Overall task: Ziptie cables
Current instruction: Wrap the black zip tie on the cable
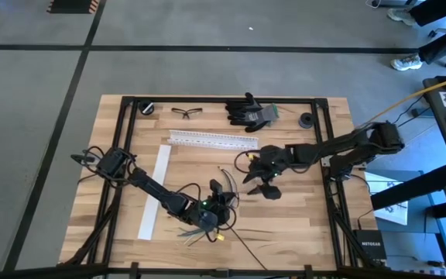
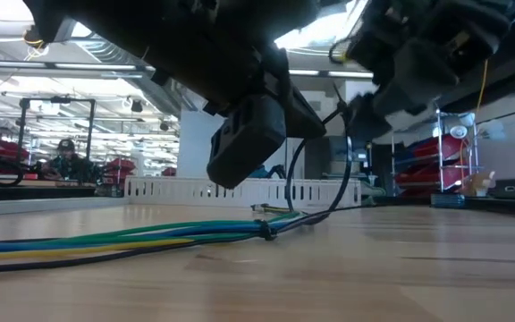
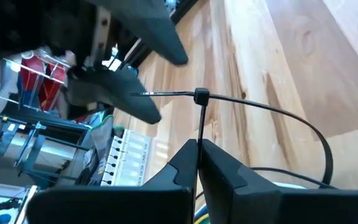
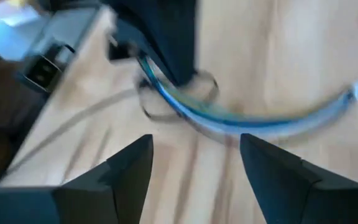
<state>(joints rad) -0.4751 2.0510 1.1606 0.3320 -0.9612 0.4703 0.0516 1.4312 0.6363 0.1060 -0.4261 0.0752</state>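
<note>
Wooden table (image 1: 300,225), loose cables (image 2: 105,240)

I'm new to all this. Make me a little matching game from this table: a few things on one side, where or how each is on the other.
Things:
1. left pincer
2. right pincer
3. black gloves
4. white slotted rail

States:
A. lying at the table's far edge
B. shut on a black zip tie
C. open above the cables
D. lying flat, just nearer than the glasses

Pairs: 1-B, 2-C, 3-A, 4-D
</note>
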